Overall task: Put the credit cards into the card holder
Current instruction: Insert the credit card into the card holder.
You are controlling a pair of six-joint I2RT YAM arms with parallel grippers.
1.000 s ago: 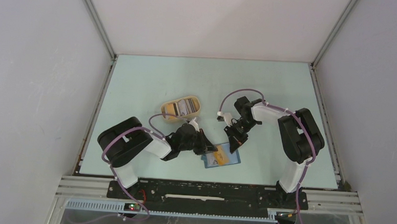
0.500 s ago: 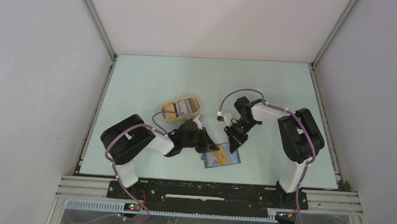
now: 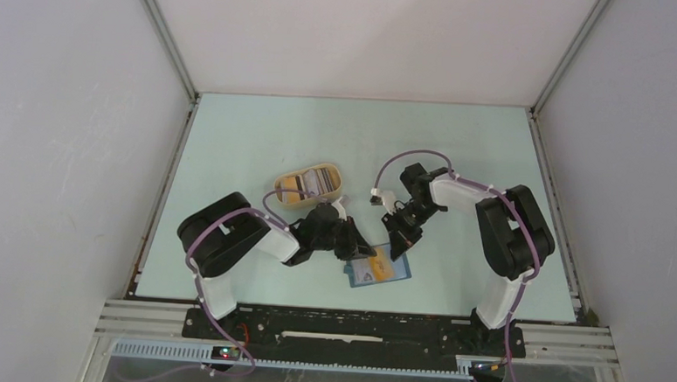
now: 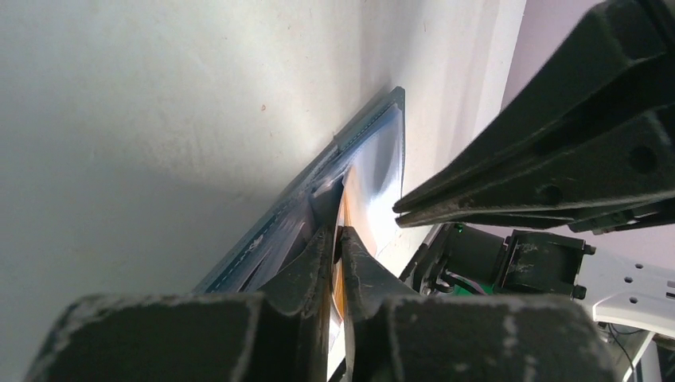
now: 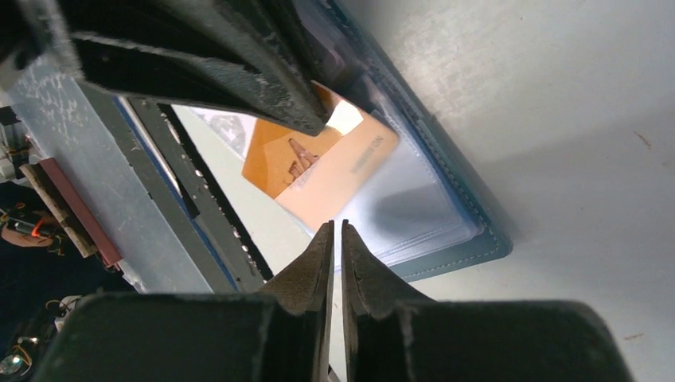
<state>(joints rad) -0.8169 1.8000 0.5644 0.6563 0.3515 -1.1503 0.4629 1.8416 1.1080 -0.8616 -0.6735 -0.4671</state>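
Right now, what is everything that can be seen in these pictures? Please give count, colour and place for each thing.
card holder: one, teal-blue, lying open on the table near the front, between the claws.
orange card: one, orange, on the holder's open inside.
tray: one, tan, oval, behind the left claw.
other cards: several, mixed colours, in the tray; exact count unclear.
table: one, pale green.
left claw: one, black, jaws nearly together at the orange card.
right claw: one, black, jaws nearly together, nothing between, over the holder.

I can't read any text here: the orange card (image 5: 318, 171) in the card holder (image 5: 466, 239) carries print, but it's too blurred.
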